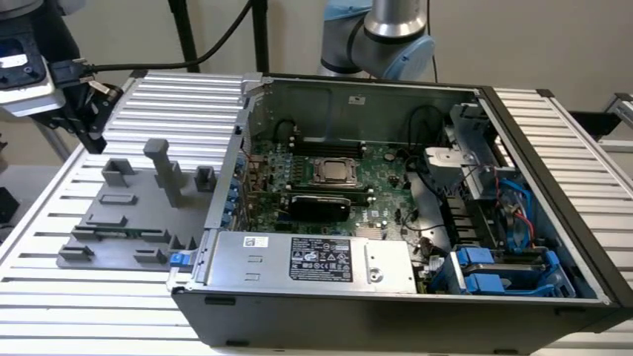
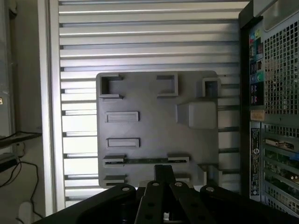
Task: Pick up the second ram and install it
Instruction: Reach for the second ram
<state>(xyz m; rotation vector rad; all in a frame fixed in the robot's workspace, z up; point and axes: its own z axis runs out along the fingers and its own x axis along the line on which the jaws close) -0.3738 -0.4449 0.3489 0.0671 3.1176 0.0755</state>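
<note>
Second ram lies in gray fixture beneath pincer, which is closed.

The table is silver, patterned with parallel ribs. At nine o'clock from the computer case, the fixture plate is plain matt grey; the second ram in it is dark green. The case is black outside, pale grey inside. Its motherboard is green, the power supply silver with a black label, the drive caddies at five o'clock blue. The tool is black.
</note>
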